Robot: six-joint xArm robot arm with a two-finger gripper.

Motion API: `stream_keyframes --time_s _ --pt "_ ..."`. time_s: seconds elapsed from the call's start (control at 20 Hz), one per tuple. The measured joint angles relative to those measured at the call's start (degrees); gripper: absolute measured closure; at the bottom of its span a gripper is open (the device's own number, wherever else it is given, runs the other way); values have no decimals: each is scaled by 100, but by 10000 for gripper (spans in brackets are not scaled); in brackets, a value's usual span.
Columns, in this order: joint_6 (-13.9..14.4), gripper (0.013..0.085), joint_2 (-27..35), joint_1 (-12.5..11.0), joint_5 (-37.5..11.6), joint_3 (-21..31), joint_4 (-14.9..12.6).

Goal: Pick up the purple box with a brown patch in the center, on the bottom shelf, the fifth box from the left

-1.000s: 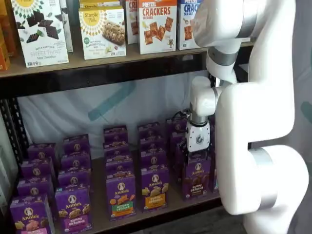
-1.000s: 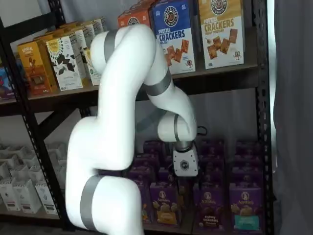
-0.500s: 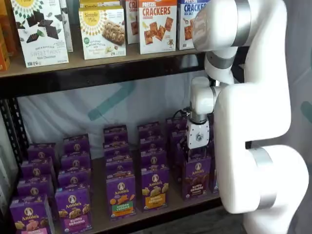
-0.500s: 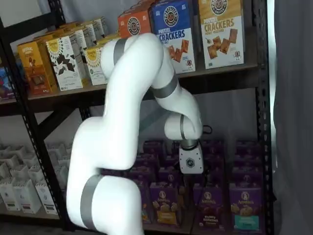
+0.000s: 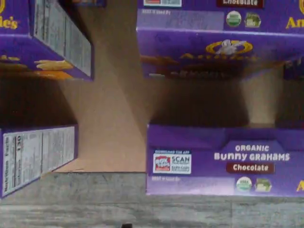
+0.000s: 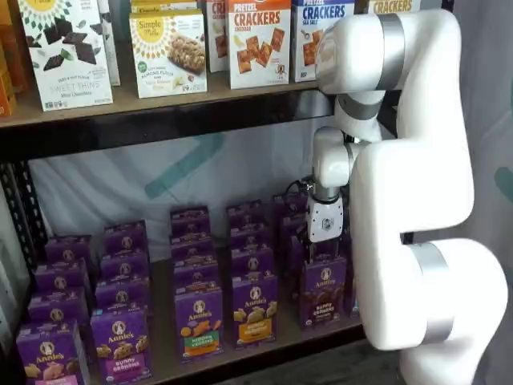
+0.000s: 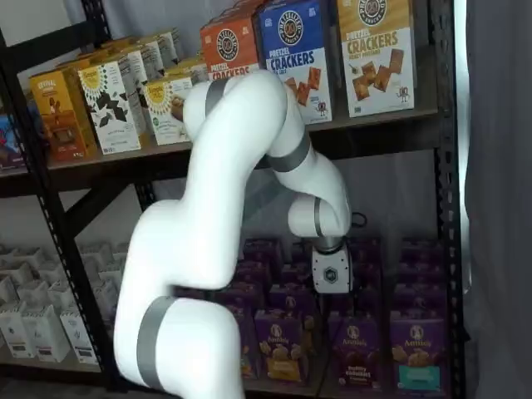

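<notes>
The purple box [image 6: 324, 292] with the dark brown patch stands upright at the front of the bottom shelf [image 6: 163, 330]; it also shows in a shelf view [image 7: 356, 352]. In the wrist view I see its top, printed "Bunny Grahams Chocolate" [image 5: 223, 161], at the front edge of the brown board [image 5: 111, 118]. My gripper [image 6: 324, 250] hangs just above this box, and its white body shows in both shelf views. The fingers are dark against the purple cartons, so no gap can be read. In a shelf view the gripper [image 7: 332, 296] sits above and left of the box.
Several rows of other purple Annie's cartons [image 6: 199, 321] fill the bottom shelf, one row directly behind the box [image 5: 218, 47]. Cracker boxes [image 6: 258, 40] stand on the higher board. A black rack post [image 7: 450, 199] rises at the right. My white arm [image 6: 417, 184] stands in front of the shelves.
The arm has moved and the gripper has shifted level and a little lower, still over the brown-patch box's column. No box has moved.
</notes>
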Motion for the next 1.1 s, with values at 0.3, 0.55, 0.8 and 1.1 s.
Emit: stream_keyframes --time_s 0.3,0.55,0.8,1.1 --pt "36 130 248 -24 122 -352 -71" --pt "53 130 392 -64 167 -560 -137" --pt "78 130 534 -85 244 -763 -195" --pt "130 130 695 -93 267 -984 -266"
